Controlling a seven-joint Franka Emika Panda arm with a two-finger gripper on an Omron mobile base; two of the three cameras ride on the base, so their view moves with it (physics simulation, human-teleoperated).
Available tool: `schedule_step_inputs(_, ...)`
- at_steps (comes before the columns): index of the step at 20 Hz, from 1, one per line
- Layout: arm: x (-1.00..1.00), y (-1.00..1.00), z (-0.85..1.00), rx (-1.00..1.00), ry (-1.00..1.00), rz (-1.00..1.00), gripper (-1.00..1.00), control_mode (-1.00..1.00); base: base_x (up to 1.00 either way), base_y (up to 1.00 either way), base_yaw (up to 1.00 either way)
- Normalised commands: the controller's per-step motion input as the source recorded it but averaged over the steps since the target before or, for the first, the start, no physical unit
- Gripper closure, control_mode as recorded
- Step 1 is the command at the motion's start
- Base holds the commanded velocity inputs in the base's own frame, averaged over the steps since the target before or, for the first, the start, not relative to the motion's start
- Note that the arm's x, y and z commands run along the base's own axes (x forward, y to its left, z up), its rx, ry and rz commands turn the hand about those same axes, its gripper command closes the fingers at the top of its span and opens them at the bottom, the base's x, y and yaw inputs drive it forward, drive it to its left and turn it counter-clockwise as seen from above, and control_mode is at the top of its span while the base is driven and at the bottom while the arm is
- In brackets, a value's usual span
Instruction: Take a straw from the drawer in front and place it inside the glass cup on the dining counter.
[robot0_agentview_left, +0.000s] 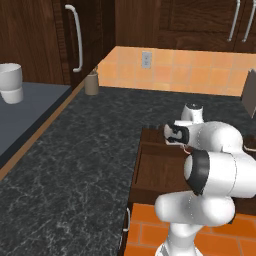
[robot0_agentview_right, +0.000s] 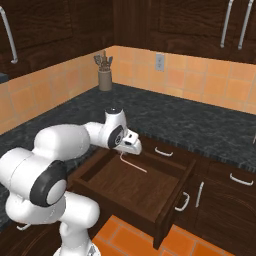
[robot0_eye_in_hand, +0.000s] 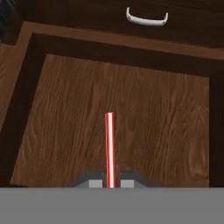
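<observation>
My hand camera shows my gripper (robot0_eye_in_hand: 110, 180) pinching the straw (robot0_eye_in_hand: 109, 148). The right view shows the open drawer (robot0_agentview_right: 131, 189) below. A brown pot (robot0_agentview_right: 105, 80) stands far back.

Pulled wide open below the black speckled counter (robot0_agentview_right: 200, 125), the drawer (robot0_agentview_right: 135, 187), dark-brown wood floor bare across most of its width, silver handle (robot0_agentview_right: 183, 201) curving on the front panel. Over that floor in the hand view, the straw (robot0_eye_in_hand: 109, 148), a thin pinkish-red stick; whether resting on the wood or lifted clear, impossible to say. Up on the speckled counter, a brown utensil holder (robot0_agentview_right: 105, 79) standing back against the orange tile wall. Off to the left in the left base view, a grey surface (robot0_agentview_left: 25, 115) carrying a white cup (robot0_agentview_left: 11, 82), upright
</observation>
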Motion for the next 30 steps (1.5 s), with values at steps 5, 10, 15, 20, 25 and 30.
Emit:
schedule_step_inputs(5, -0.09, -0.10, 1.00, 0.05, 0.23, -0.20, 1.00, -1.00, 0.00, 0.00, 0.00)
schedule_step_inputs(10, -0.70, -0.06, 1.00, 0.08, 0.05, -0.06, 1.00, -1.00, 0.00, 0.00, 0.00)
schedule_step_inputs(15, -0.64, 0.00, 0.89, 0.01, -0.08, 0.00, 1.00, -1.00, 0.00, 0.00, 0.00)
schedule_step_inputs(20, -0.49, 0.21, 0.11, -0.02, -0.14, 0.00, 1.00, -1.00, 0.00, 0.00, 0.00)
schedule_step_inputs(25, -0.44, 0.18, 0.00, -0.03, -0.08, 0.00, 1.00, -1.00, 0.00, 0.00, 0.00)
schedule_step_inputs(30, 0.00, 0.00, 0.00, 0.00, 0.00, 0.00, 1.00, 1.00, -1.00, -0.12, -0.05)
